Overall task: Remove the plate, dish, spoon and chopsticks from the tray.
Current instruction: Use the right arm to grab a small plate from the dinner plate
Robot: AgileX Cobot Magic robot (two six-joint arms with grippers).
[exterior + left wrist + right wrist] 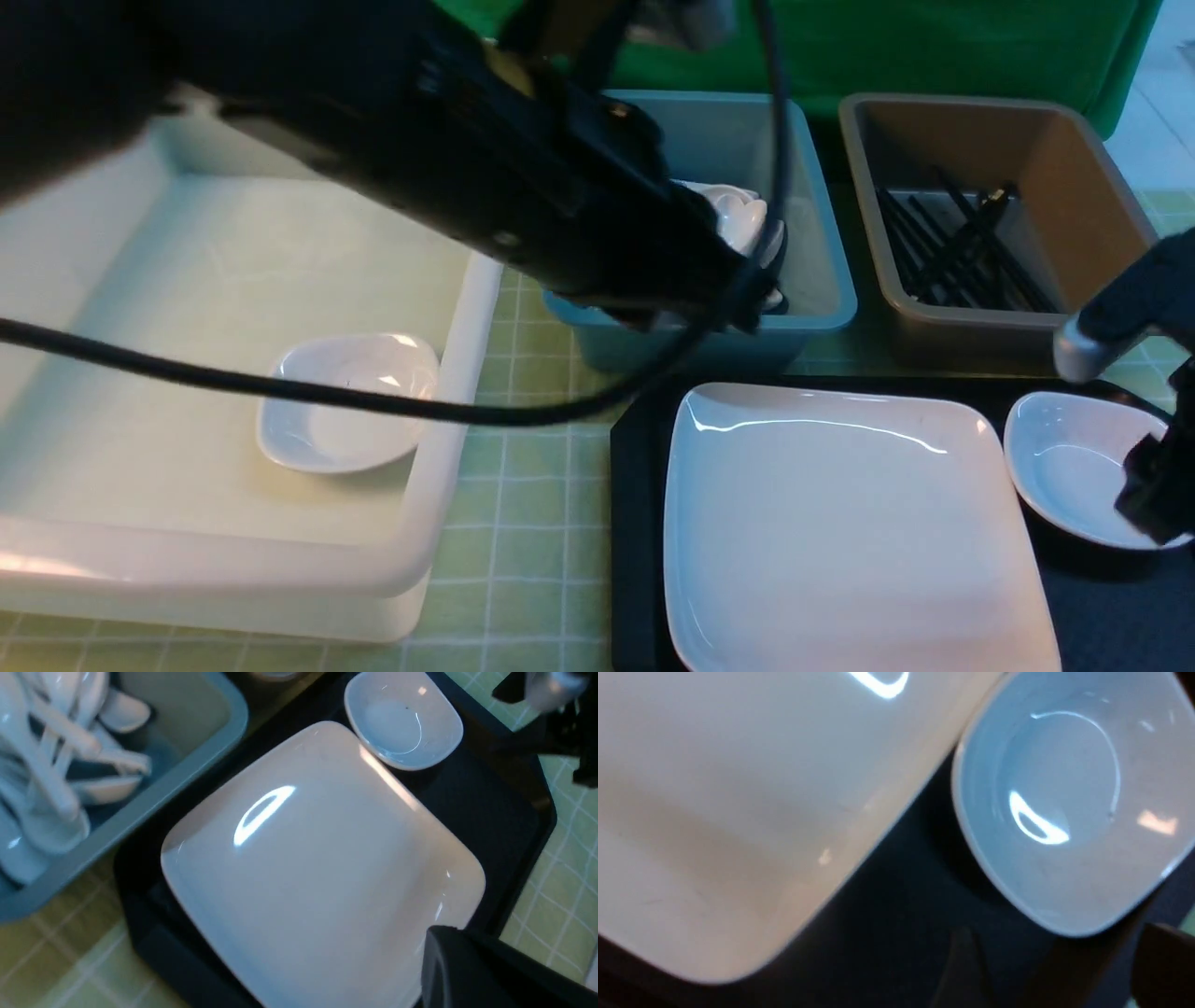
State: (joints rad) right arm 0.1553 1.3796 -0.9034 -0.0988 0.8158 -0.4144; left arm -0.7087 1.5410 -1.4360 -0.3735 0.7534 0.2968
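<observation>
- Dish (pixel 1064 467) sits on the tray (pixel 635 523), at 3 o'clock of the plate (pixel 840 523).
- Right end effector (pixel 1156 495), spread, at the dish's 3 o'clock rim: straddle the rim squarely before closing.
- Left end effector (pixel 747 299): pressed together.

White plate (pixel 738 812) and dish (pixel 1064 812) (side by side) rest on tray (pixel 887 914).

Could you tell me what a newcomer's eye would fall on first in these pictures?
Probably the large white plate, filling most of the black tray at front right, with a small white dish beside it on its right. Next, the robot's dark left arm, stretching across the view above a blue-grey bin of white spoons.
</observation>
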